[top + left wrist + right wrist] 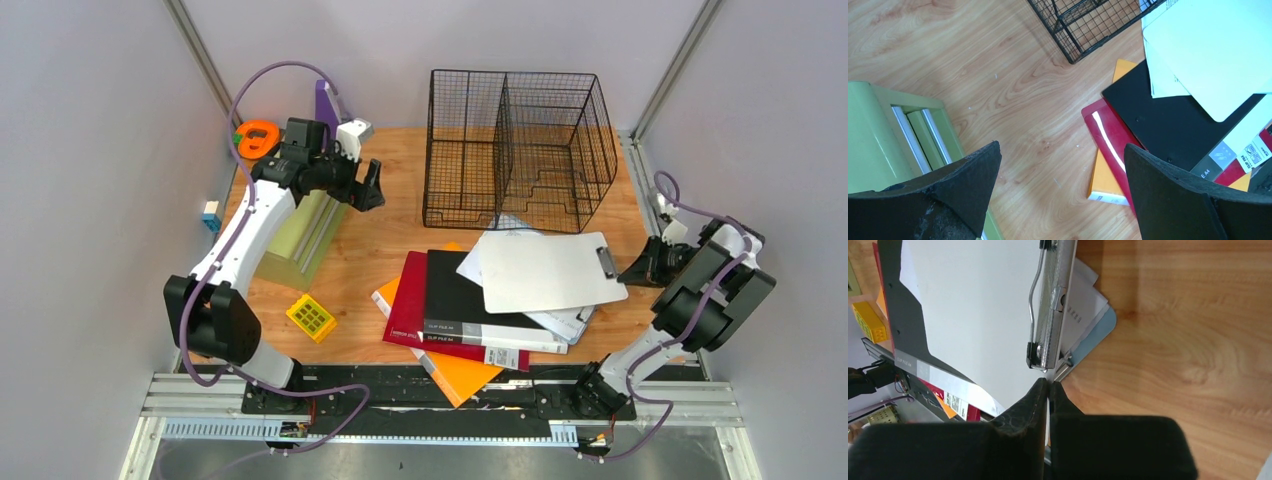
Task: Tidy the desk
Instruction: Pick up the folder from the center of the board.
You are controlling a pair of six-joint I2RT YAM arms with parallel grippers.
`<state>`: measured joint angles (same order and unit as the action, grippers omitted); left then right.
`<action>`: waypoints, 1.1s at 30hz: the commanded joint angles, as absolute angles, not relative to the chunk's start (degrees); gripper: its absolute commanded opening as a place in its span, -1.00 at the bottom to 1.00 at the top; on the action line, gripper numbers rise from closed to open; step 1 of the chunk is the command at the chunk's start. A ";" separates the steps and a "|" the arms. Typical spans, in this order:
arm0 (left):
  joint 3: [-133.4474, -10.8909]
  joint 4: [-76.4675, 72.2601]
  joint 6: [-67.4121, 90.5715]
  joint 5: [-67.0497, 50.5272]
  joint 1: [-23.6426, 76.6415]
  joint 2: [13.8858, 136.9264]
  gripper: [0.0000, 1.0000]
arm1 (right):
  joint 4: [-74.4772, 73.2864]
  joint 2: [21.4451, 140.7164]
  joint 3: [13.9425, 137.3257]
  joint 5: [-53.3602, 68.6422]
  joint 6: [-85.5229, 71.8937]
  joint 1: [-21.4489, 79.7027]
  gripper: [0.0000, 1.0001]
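Observation:
The light-brown wood desk (385, 240) holds a pile of folders at its middle. A white clipboard (548, 270) with a metal clip (1050, 305) lies on top of the pile, over loose papers (1085, 310). My right gripper (1048, 385) is shut on the clipboard's right edge just below the clip, with a thin white edge between its fingers; in the top view the right gripper (632, 272) sits at the board's right end. My left gripper (1060, 150) hangs open and empty above bare wood, beside a green file holder (300, 235); the top view shows the left gripper (372, 190) at the back left.
A black wire basket (515, 150) stands at the back centre. The pile holds a black folder (455, 300), a red folder (405, 300) and an orange folder (465, 375). A yellow block (311, 318) lies front left. An orange tape roll (257, 138) sits in the back left corner.

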<state>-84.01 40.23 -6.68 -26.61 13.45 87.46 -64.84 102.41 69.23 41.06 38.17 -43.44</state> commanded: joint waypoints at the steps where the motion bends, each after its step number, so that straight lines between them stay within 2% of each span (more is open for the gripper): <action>1: -86.00 38.89 -5.97 -27.84 13.86 88.34 1.00 | -72.49 94.27 70.26 42.54 43.94 -45.06 -1.00; 15: -86.66 38.07 -5.11 -30.03 14.58 88.09 1.00 | -81.95 80.47 70.40 43.72 45.58 -46.14 -1.00; 23: -87.02 37.04 -4.63 -31.56 16.50 88.33 1.00 | -88.11 76.69 73.91 51.06 50.06 -46.09 -1.00; 33: -86.80 36.29 -4.42 -35.91 19.99 90.82 1.00 | -88.07 80.72 72.26 57.97 53.63 -45.97 -1.00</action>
<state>-84.93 38.02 -5.17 -31.70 18.11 90.04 -87.59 79.24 71.72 51.33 49.98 -45.84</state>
